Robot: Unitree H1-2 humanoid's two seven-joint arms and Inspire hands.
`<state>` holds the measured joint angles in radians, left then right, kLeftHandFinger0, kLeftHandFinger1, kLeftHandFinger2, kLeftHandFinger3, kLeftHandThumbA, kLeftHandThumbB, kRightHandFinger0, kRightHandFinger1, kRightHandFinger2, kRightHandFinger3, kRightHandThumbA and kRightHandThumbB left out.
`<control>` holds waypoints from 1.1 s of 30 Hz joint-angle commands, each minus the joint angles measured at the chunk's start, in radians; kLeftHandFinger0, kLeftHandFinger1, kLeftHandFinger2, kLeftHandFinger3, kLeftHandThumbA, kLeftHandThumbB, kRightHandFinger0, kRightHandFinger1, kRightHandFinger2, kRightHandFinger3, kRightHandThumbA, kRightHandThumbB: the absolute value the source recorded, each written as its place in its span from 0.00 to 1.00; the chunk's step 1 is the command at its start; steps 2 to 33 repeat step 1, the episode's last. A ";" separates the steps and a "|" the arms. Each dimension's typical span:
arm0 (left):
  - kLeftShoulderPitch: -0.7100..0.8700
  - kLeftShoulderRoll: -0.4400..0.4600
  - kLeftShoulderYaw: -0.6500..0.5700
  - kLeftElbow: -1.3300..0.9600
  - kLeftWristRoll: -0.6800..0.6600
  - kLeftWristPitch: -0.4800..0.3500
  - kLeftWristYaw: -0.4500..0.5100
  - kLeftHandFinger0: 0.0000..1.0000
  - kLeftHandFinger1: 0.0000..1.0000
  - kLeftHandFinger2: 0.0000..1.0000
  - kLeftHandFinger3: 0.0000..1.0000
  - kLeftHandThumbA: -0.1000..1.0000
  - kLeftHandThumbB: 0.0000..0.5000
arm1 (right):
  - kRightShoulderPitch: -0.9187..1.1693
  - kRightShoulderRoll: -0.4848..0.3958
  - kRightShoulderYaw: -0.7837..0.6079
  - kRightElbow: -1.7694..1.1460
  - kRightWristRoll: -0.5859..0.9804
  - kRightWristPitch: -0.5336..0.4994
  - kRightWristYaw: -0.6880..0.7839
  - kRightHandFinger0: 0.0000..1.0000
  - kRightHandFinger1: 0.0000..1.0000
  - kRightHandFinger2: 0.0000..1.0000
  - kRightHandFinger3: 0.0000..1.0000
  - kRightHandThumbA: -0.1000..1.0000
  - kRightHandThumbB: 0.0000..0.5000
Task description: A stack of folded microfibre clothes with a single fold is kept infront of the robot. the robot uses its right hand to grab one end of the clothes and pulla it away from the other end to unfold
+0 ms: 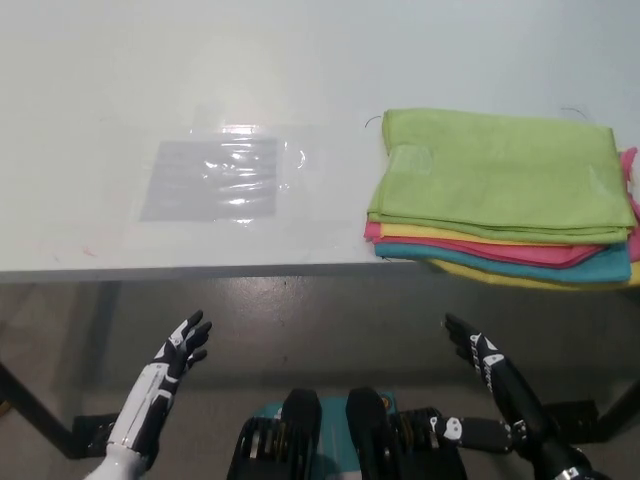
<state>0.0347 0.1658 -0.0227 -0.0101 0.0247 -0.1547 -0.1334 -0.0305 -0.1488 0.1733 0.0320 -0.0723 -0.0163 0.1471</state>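
Observation:
A stack of folded microfibre cloths (500, 195) lies on the right part of the white table (200, 80), overhanging its front edge a little. The top cloth is light green; pink, yellow and teal layers show beneath it. My black right hand (472, 347) is below the table's front edge, under the stack's left part, open and empty. My white left hand (180, 350) hangs at the lower left, also below the table edge, open with its fingers spread.
A clear plastic sheet (215, 178) lies flat on the table left of the stack. Dark table legs and feet (90, 432) stand on the grey floor under the front edge.

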 commanded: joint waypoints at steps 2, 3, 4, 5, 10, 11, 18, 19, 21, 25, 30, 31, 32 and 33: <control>0.001 -0.009 0.010 -0.016 0.019 -0.021 0.031 1.00 1.00 1.00 1.00 1.00 0.51 | -0.011 -0.005 -0.005 -0.026 -0.016 -0.017 0.001 1.00 1.00 1.00 1.00 1.00 0.24; 0.001 -0.009 0.010 -0.016 0.019 -0.021 0.031 1.00 1.00 1.00 1.00 1.00 0.51 | -0.011 -0.005 -0.005 -0.026 -0.016 -0.017 0.001 1.00 1.00 1.00 1.00 1.00 0.24; 0.001 -0.009 0.010 -0.016 0.019 -0.021 0.031 1.00 1.00 1.00 1.00 1.00 0.51 | -0.011 -0.005 -0.005 -0.026 -0.016 -0.017 0.001 1.00 1.00 1.00 1.00 1.00 0.24; 0.001 -0.009 0.010 -0.016 0.019 -0.021 0.031 1.00 1.00 1.00 1.00 1.00 0.51 | -0.011 -0.005 -0.005 -0.026 -0.016 -0.017 0.001 1.00 1.00 1.00 1.00 1.00 0.24; 0.001 -0.009 0.010 -0.016 0.019 -0.021 0.031 1.00 1.00 1.00 1.00 1.00 0.51 | -0.011 -0.005 -0.005 -0.026 -0.016 -0.017 0.001 1.00 1.00 1.00 1.00 1.00 0.24; 0.001 -0.009 0.010 -0.016 0.019 -0.021 0.031 1.00 1.00 1.00 1.00 1.00 0.51 | -0.011 -0.005 -0.005 -0.026 -0.016 -0.017 0.001 1.00 1.00 1.00 1.00 1.00 0.24; 0.001 -0.009 0.010 -0.016 0.019 -0.021 0.031 1.00 1.00 1.00 1.00 1.00 0.51 | -0.011 -0.005 -0.005 -0.026 -0.016 -0.017 0.001 1.00 1.00 1.00 1.00 1.00 0.24; 0.001 -0.009 0.010 -0.016 0.019 -0.021 0.031 1.00 1.00 1.00 1.00 1.00 0.51 | -0.011 -0.005 -0.005 -0.026 -0.016 -0.017 0.001 1.00 1.00 1.00 1.00 1.00 0.24; 0.001 -0.009 0.010 -0.016 0.019 -0.021 0.031 1.00 1.00 1.00 1.00 1.00 0.51 | -0.011 -0.005 -0.005 -0.026 -0.016 -0.017 0.001 1.00 1.00 1.00 1.00 1.00 0.24; 0.001 -0.009 0.010 -0.016 0.019 -0.021 0.031 1.00 1.00 1.00 1.00 1.00 0.51 | -0.011 -0.005 -0.005 -0.026 -0.016 -0.017 0.001 1.00 1.00 1.00 1.00 1.00 0.24; 0.001 -0.009 0.010 -0.016 0.019 -0.021 0.031 1.00 1.00 1.00 1.00 1.00 0.51 | -0.011 -0.005 -0.005 -0.026 -0.016 -0.017 0.001 1.00 1.00 1.00 1.00 1.00 0.24; 0.001 -0.009 0.010 -0.016 0.019 -0.021 0.031 1.00 1.00 1.00 1.00 1.00 0.51 | -0.011 -0.005 -0.005 -0.026 -0.016 -0.017 0.001 1.00 1.00 1.00 1.00 1.00 0.24; 0.001 -0.009 0.010 -0.016 0.019 -0.021 0.031 1.00 1.00 1.00 1.00 1.00 0.51 | -0.011 -0.005 -0.005 -0.026 -0.016 -0.017 0.001 1.00 1.00 1.00 1.00 1.00 0.24; 0.001 -0.009 0.010 -0.016 0.019 -0.021 0.031 1.00 1.00 1.00 1.00 1.00 0.51 | -0.011 -0.005 -0.005 -0.026 -0.016 -0.017 0.001 1.00 1.00 1.00 1.00 1.00 0.24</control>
